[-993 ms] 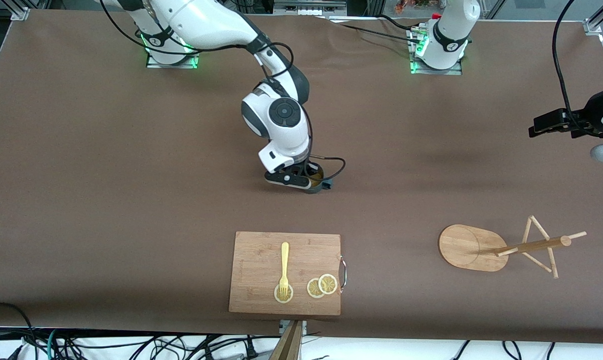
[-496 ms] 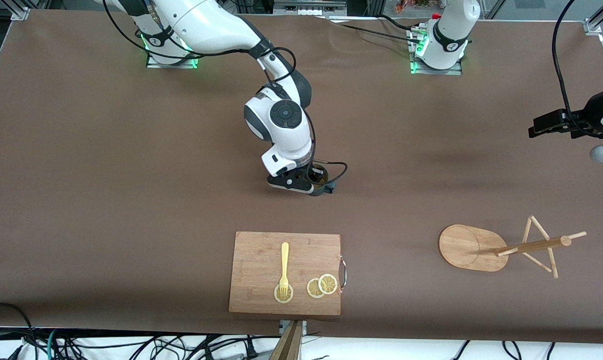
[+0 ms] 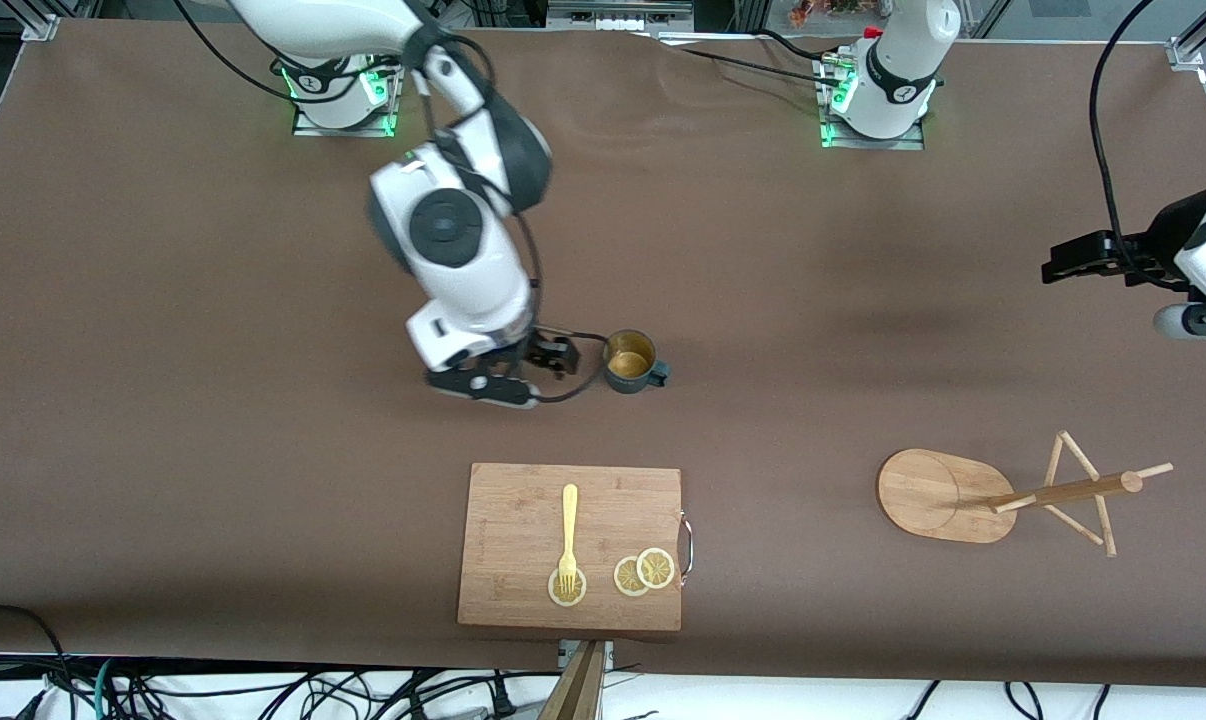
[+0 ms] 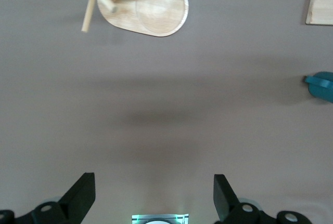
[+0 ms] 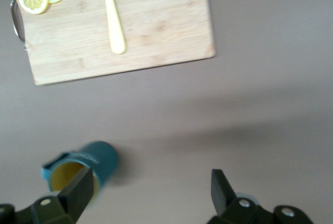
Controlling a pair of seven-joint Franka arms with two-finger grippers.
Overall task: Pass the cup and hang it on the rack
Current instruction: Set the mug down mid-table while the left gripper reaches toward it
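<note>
The cup (image 3: 630, 360), dark teal with a gold inside, stands upright and free on the table; its handle points toward the left arm's end. It shows in the right wrist view (image 5: 88, 162) and at the edge of the left wrist view (image 4: 320, 86). My right gripper (image 3: 508, 378) is open and empty, raised well above the cup's height, off toward the right arm's end; in its wrist view (image 5: 150, 193) one finger overlaps the cup's rim. The rack (image 3: 963, 495) stands toward the left arm's end, nearer the front camera; it also shows in the left wrist view (image 4: 151, 8). My left gripper (image 3: 1083, 262) hangs open (image 4: 154, 198) high over the left arm's end.
A wooden cutting board (image 3: 523, 590) with a yellow fork (image 3: 568, 530) and lemon slices (image 3: 643, 572) lies nearer the front camera than the cup. It also shows in the right wrist view (image 5: 156, 31).
My right gripper has let go of the cup and drawn back toward the right arm's end. The cup stays standing where it was set. The left arm has shifted slightly.
</note>
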